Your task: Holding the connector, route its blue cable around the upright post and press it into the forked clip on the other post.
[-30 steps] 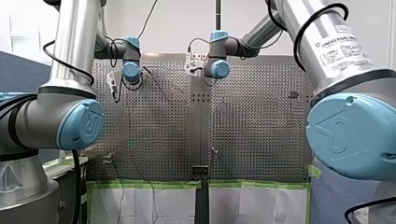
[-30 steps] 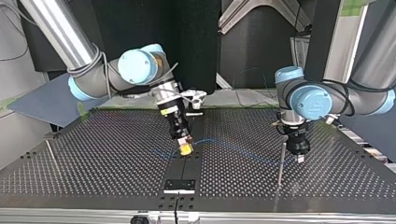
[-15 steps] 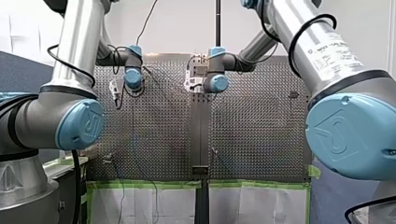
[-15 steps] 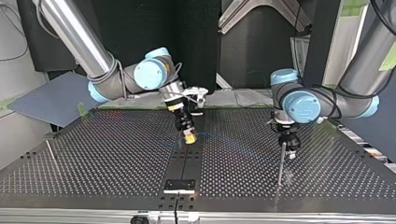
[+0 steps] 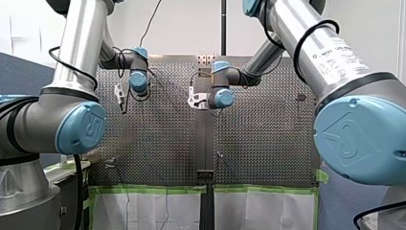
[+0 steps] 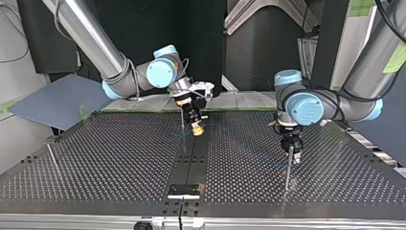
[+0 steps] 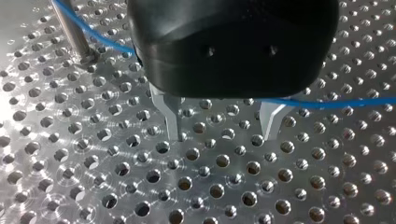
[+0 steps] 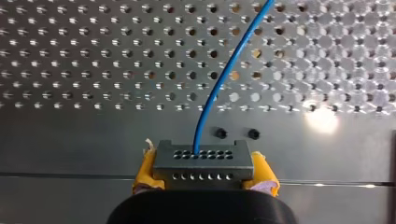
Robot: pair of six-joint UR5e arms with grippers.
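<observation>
- The connector [image 8: 203,161] is clamped between the yellow pads [image 8: 144,171] of my right gripper [image 6: 197,129]. Its drilled face is turned outward, so the blue cable [image 8: 223,79] is left free to rise from it in an arc over the tabletop [image 6: 119,163].
- That gripper is held low over the dark centre strip [image 6: 191,160], towards the far side in the top view. This is probably done so that the cable is drawn out towards the other arm.
- My left gripper [image 7: 219,123] is held just above the tabletop, near the upright post [image 7: 74,30]. Its metal fingers [image 7: 170,116] are spread wide and nothing is gripped between them.
- The cable is seen passing the post's foot, running on behind the gripper's black body and crossing the root of one finger. From this, the gripper is judged to be placed to guide the cable at the post.
- Whether the cable is wrapped round the post or only laid against it cannot be told.
- The forked clip cannot be made out. It may be carried by a thin post [image 6: 51,155] at the top view's left, but its top is too small to read.
- In the top view the cable is only a faint line between the grippers, and in the front view both sets of fingers are hidden behind the wrists.
</observation>
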